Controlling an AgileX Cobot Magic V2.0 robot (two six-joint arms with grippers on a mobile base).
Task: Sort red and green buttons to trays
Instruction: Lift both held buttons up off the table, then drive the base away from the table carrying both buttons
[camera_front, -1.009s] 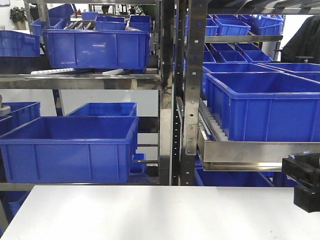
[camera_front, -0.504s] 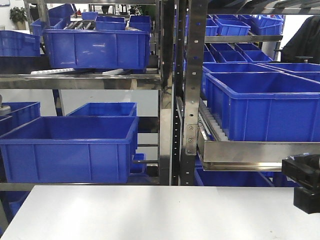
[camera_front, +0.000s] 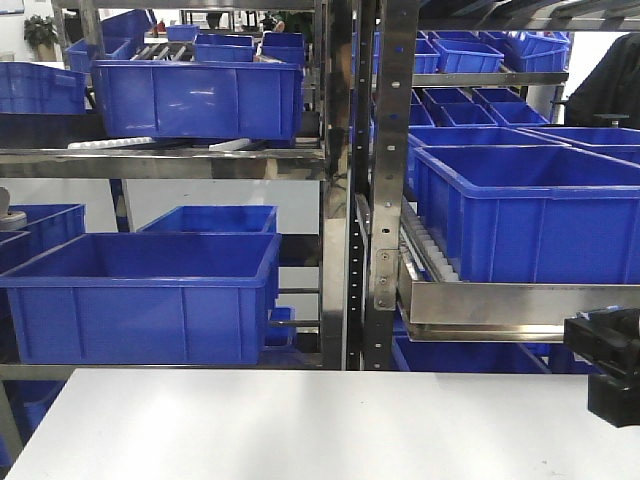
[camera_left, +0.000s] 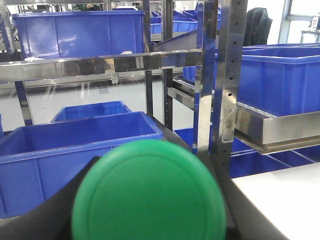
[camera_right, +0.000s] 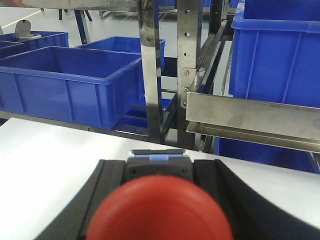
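I carry two buttons, one in each tool. My left tool (camera_left: 149, 167) is closed on the one green button (camera_left: 149, 197). It is a round, smooth, domed plastic cap, set between dark fingers (camera_left: 55, 217), and it fills the lower middle of the left wrist view. My right tool (camera_right: 159, 167) is closed on the one red button (camera_right: 159, 212). This is a round red plastic cap on a dark square body with a blue strip at its far edge, gripped between two black fingers (camera_right: 109, 176).

The red button hangs above the flat white counter (camera_front: 320, 430). In the front view the right tool's black housing shows just above the counter's right end. In the left wrist view the counter is only a white corner low beside the green cap.

Beyond the counter's far edge stand steel racks, with one perforated rack upright (camera_front: 385, 180) behind the counter's middle. Two large, deep blue plastic crates sit nearest the counter. One is the low crate (camera_front: 140, 305) behind its left half. The other is the raised crate (camera_front: 530, 215) on a steel shelf (camera_front: 500, 305) behind its right half. More such crates fill the levels behind and above, overlapping too much for me to count. The steel shelf projects toward the counter's right end, close behind the right tool. Each cap hides what lies directly under its own tool.
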